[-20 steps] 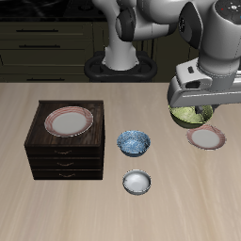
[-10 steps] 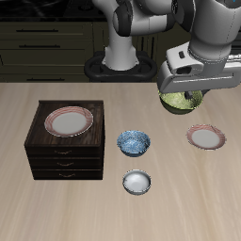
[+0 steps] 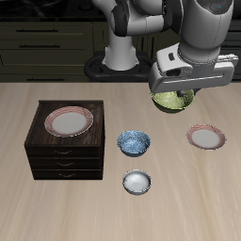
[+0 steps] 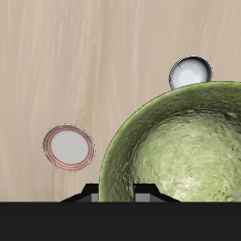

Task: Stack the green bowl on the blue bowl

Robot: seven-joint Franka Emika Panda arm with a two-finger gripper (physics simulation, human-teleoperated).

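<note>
My gripper (image 3: 175, 94) is shut on the rim of the green bowl (image 3: 171, 101) and holds it in the air above the table, farther back than the blue bowl (image 3: 133, 142). In the wrist view the green bowl (image 4: 184, 151) fills much of the frame, close to the camera. The blue bowl sits on the table beside the dark wooden cabinet and does not show in the wrist view.
A dark wooden cabinet (image 3: 42, 151) carries a pink-rimmed plate (image 3: 70, 120) on top. A small white bowl (image 3: 137, 182) sits in front of the blue bowl, also in the wrist view (image 4: 190, 72). Another pink-rimmed plate (image 3: 207, 137) lies on the table, also in the wrist view (image 4: 68, 147).
My gripper has lifted the green bowl and carried it sideways, away from the plate on the table and towards the blue bowl's side.
</note>
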